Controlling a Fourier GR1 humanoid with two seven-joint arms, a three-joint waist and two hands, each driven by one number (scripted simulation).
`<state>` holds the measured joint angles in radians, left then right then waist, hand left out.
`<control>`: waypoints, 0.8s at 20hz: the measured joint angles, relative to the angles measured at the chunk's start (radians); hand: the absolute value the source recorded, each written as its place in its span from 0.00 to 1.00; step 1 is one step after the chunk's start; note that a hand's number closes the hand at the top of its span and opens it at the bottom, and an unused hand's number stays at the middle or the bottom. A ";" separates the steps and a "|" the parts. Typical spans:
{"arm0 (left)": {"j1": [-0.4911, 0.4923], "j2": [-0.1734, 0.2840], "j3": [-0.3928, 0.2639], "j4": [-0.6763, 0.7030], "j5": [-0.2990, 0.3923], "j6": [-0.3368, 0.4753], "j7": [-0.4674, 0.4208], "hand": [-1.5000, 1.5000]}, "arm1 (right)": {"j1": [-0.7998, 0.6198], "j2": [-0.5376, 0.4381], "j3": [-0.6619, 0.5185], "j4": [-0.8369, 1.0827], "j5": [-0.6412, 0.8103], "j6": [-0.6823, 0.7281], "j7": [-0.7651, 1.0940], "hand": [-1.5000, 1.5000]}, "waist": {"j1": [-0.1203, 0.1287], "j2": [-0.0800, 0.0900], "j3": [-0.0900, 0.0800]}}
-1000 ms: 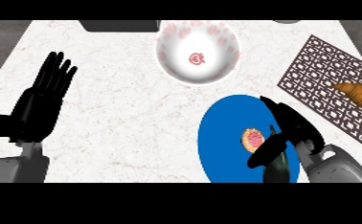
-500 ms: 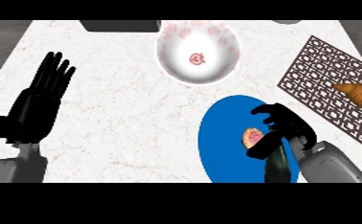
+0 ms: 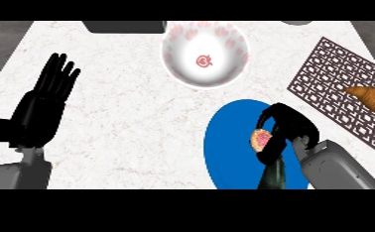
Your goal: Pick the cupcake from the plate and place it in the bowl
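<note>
— Where's the cupcake (image 3: 259,140)?
— On the near blue plate (image 3: 227,151), with the right hand (image 3: 289,127) curled round it. The left hand (image 3: 40,107) rests open at left.
— What's left?
— Lifting it, then carrying it to the far bowl (image 3: 206,53).

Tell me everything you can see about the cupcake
The cupcake is small and round, with pink frosting dotted red and a tan edge. It sits over the blue plate, right of the plate's middle. The right hand curls round it, fingers over the top and thumb below, hiding much of it. Whether it has left the plate cannot be told. The bowl lies farther back.
</note>
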<state>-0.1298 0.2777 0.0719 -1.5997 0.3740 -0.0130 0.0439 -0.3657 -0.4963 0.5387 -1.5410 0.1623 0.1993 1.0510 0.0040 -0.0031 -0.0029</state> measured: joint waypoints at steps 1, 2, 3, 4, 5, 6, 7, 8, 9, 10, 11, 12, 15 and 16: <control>0.001 -0.005 -0.005 -0.017 -0.005 0.008 0.013 0.50 | -0.003 0.004 0.004 -0.003 0.010 0.005 0.001 1.00 | 0.000 0.000 0.000; 0.013 -0.008 -0.009 -0.041 -0.010 0.015 0.023 0.50 | -0.006 0.011 0.010 -0.006 0.021 0.009 0.003 1.00 | 0.001 0.000 0.001; 0.004 -0.007 -0.002 -0.029 -0.008 0.011 0.021 0.50 | -0.016 0.017 0.009 0.012 0.035 0.016 -0.006 1.00 | 0.001 0.001 0.001; 0.001 -0.006 0.003 -0.020 -0.003 0.002 0.018 0.50 | -0.025 0.028 0.026 0.012 0.053 0.021 -0.017 1.00 | 0.001 0.002 0.001; 0.000 -0.009 -0.002 -0.019 -0.010 0.004 0.017 0.50 | -0.052 0.040 0.046 0.015 0.067 0.030 -0.028 1.00 | 0.005 0.002 0.002; -0.004 -0.010 -0.004 -0.015 -0.013 0.002 0.014 0.50 | -0.086 0.061 0.073 0.008 0.084 0.037 -0.038 1.00 | 0.010 0.003 0.002; -0.007 -0.012 -0.009 -0.012 -0.014 -0.001 0.013 0.50 | -0.118 0.088 0.108 -0.002 0.106 0.043 -0.050 1.00 | 0.019 0.004 0.001; -0.015 -0.012 -0.012 -0.007 -0.013 -0.007 0.013 0.50 | -0.149 0.118 0.147 -0.006 0.129 0.050 -0.071 1.00 | 0.029 0.006 0.001; -0.017 -0.015 -0.018 -0.004 -0.015 -0.008 0.013 0.50 | -0.184 0.146 0.185 -0.013 0.153 0.059 -0.092 1.00 | 0.040 0.006 0.001; -0.019 -0.015 -0.020 -0.006 -0.013 -0.013 0.014 0.50 | -0.218 0.179 0.220 -0.010 0.178 0.064 -0.106 1.00 | 0.048 0.007 0.001; -0.019 -0.014 -0.019 -0.001 -0.010 -0.019 0.012 0.50 | -0.251 0.219 0.253 -0.006 0.202 0.066 -0.111 1.00 | 0.051 0.007 0.001; -0.029 -0.014 -0.016 0.011 -0.010 -0.021 0.008 0.50 | -0.287 0.262 0.280 0.016 0.230 0.065 -0.115 1.00 | 0.050 0.008 0.001; -0.018 -0.009 -0.003 0.016 -0.005 -0.031 0.001 0.50 | -0.364 0.359 0.316 0.067 0.318 0.040 -0.128 1.00 | 0.036 0.006 0.002; -0.019 -0.009 0.000 0.012 0.000 -0.030 0.007 0.50 | -0.388 0.387 0.320 0.063 0.340 0.032 -0.111 1.00 | 0.031 0.005 0.002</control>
<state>-0.1488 0.2686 0.0723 -1.5878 0.3737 -0.0429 0.0506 -0.7540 -0.1089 0.8588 -1.4778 0.5019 0.2310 0.9398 0.0349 0.0020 -0.0011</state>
